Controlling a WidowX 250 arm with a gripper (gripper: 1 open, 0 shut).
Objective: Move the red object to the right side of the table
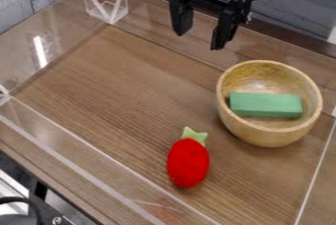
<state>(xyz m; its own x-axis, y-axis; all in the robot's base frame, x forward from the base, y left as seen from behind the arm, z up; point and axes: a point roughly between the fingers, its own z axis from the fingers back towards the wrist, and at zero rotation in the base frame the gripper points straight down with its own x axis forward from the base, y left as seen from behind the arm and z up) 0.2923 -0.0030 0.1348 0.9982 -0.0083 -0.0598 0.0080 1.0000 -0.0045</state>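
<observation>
The red strawberry-shaped toy [188, 162] with a green stem lies on the brown wood-grain table [118, 82], near the front edge and a little right of centre. My black gripper [201, 25] hangs open and empty above the far middle of the table, well behind the toy and apart from it.
A round light wooden bowl [270, 123] holding a green rectangular block [266, 104] stands at the right, just behind and to the right of the toy. Low clear acrylic walls [79, 155] edge the table.
</observation>
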